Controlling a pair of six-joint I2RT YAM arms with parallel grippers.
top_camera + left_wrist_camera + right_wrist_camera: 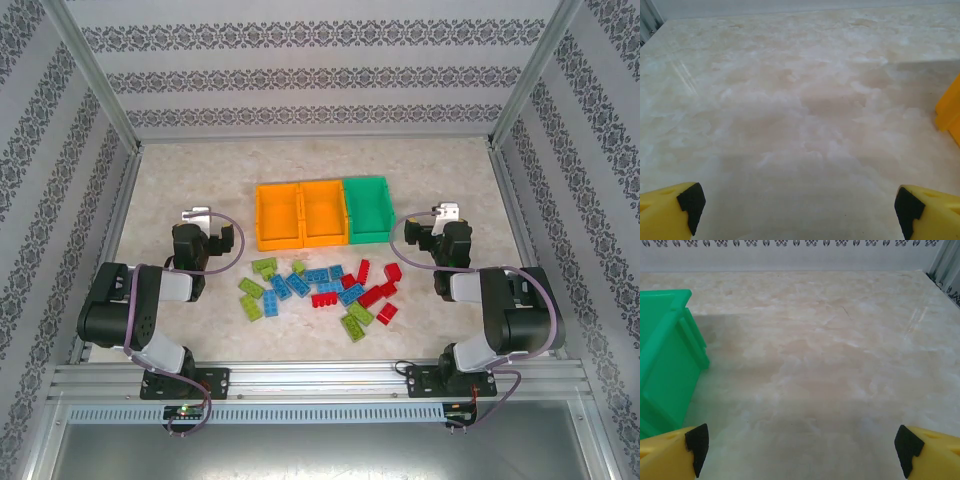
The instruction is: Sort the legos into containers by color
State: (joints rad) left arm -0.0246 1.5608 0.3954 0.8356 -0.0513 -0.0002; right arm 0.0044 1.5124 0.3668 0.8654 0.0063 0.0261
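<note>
Legos (pixel 320 288) are scattered on the tabletop (pixel 190 180) at 6 o'clock from the bins (pixel 322 240), none yet sorted. From the left hand (pixel 212 228), spread wide and empty, they lie at 4 o'clock. From the right hand (pixel 430 228), likewise released, they lie at 8 o'clock, red ones nearest.

Bare table (pixel 180 180) flanks the bins (pixel 302 215); legos (pixel 318 275) crowd the near middle.

Bright, even, diffuse light; soft shadow beside green bin (pixel 665 355); faint glare streaks on surface (pixel 790 100); wrist views soft.
</note>
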